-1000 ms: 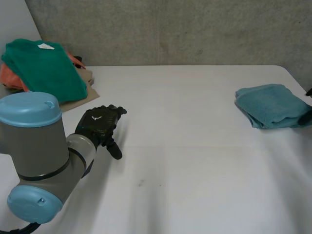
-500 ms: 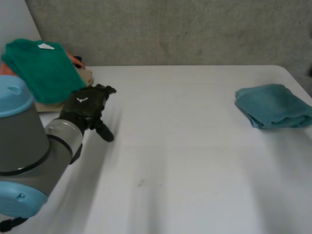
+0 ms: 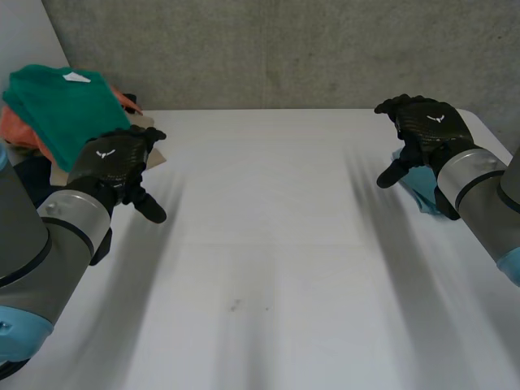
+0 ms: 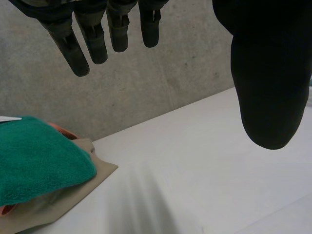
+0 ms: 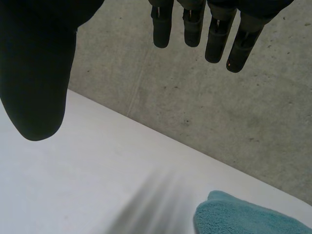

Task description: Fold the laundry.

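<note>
Left hand (image 3: 114, 166): hovers above the left side of the table, just beside the pile; fingers (image 4: 92, 36) straight and set apart from the thumb, holding nothing

Right hand (image 3: 426, 130): hovers above the right side of the table, in front of the blue towel; fingers (image 5: 214, 29) straight, thumb held wide, holding nothing

Pile: sits at the far left corner; green towel (image 3: 57, 110) on top, orange cloth (image 3: 18, 128) under it, tan cloth (image 4: 92, 178) lowest, with a corner lying out on the table

Blue towel (image 5: 248, 217): folded, lying at the right edge, partly hidden by the right hand; judged to be a finished piece set aside, well apart from the unfolded pile

Table (image 3: 284, 244): the white middle between the two hands is bare; judged to be kept free as the folding surface

Reason for hand posture: both hands are spread and apart from any cloth, which suits a reach, not a carry

Step in hand: judged to be fetching the next piece; the left hand is nearest the pile, so the green towel is the likely pick

Risk: pulling the top towel may drag the cloths under it
</note>
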Robot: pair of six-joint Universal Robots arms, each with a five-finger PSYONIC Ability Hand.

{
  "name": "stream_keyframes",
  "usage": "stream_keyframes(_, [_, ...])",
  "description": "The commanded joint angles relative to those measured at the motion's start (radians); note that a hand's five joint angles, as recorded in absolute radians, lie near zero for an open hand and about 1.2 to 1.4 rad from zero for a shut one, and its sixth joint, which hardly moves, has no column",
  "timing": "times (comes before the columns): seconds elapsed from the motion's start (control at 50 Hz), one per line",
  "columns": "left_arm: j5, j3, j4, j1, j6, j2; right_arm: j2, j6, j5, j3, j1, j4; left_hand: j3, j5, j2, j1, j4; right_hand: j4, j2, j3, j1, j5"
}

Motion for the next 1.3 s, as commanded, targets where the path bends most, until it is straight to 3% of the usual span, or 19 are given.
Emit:
stream_keyframes(0.02, [0.000, -0.009, 0.002, 0.010, 0.000, 0.002, 0.002, -0.010, 0.000, 0.002, 0.001, 0.000, -0.038, -0.049, -0.029, -0.021, -0.030, -0.059, -0.047, -0.038, -0.027, -0.068])
stream_keyframes(1.3, [0.000, -0.042, 0.042, 0.033, 0.000, 0.002, 0.011, -0.095, 0.011, 0.021, 0.028, 0.001, -0.038, -0.049, -0.029, -0.021, -0.030, -0.059, -0.047, -0.038, -0.027, -0.068])
